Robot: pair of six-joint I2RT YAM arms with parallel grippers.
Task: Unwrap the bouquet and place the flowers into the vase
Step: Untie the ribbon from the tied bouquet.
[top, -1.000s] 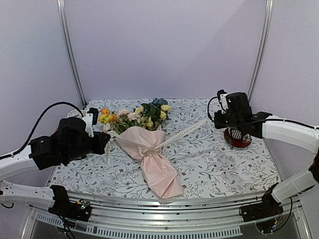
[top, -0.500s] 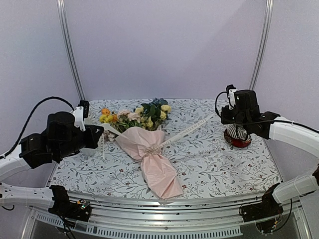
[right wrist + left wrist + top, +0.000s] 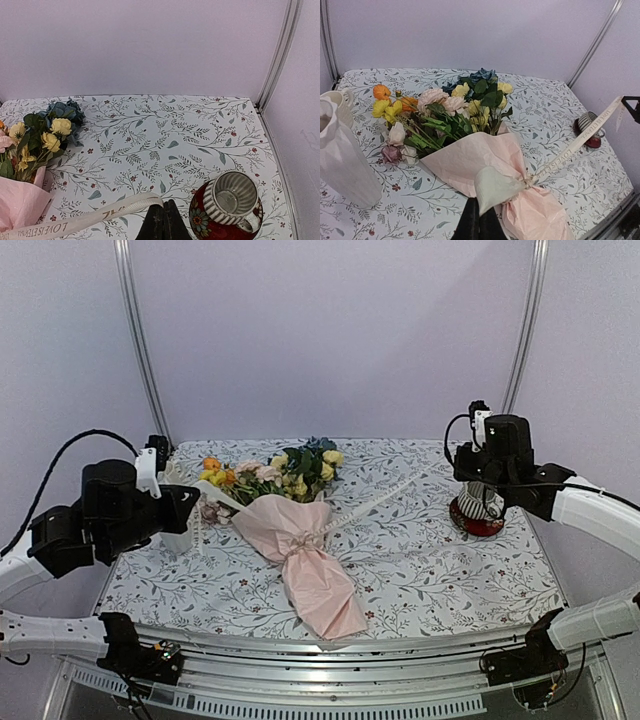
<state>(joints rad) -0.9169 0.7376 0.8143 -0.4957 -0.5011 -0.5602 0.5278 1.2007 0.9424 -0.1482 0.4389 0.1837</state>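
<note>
A table (image 3: pixel 430 570) covered with a leaf-print cloth stands between plain lilac walls (image 3: pixel 330 340). The bouquet (image 3: pixel 295 530) lies on its side at mid-table. Its flowers (image 3: pixel 455 107) point toward the far left corner, and its pink paper (image 3: pixel 470 160) is cinched by a cream ribbon (image 3: pixel 580 137). The vase (image 3: pixel 342 160) stands upright at the left edge, just beside the blooms. A striped cup (image 3: pixel 230 200) on a red saucer (image 3: pixel 200 220) sits far right. The left gripper (image 3: pixel 479 222) has its fingers pressed together on one ribbon tail. The right gripper (image 3: pixel 162 220) pinches the other tail, which runs in a straight line back to the knot (image 3: pixel 525 180). The step in hand appears to be untying the bow. Draw both tails outward along opposite, nearly level lines so the pull acts on the knot and not on the bundle. Match the tension on each side. An uneven pull will probably drag or spin the bouquet toward the vase. Avoid lifting the tails, since that may raise the stems off the cloth. Whether the knot has begun to slip cannot be read from these views. Confirm that it is loose before releasing either tail. The paper and stems should be handled only after the ribbon is free.
</note>
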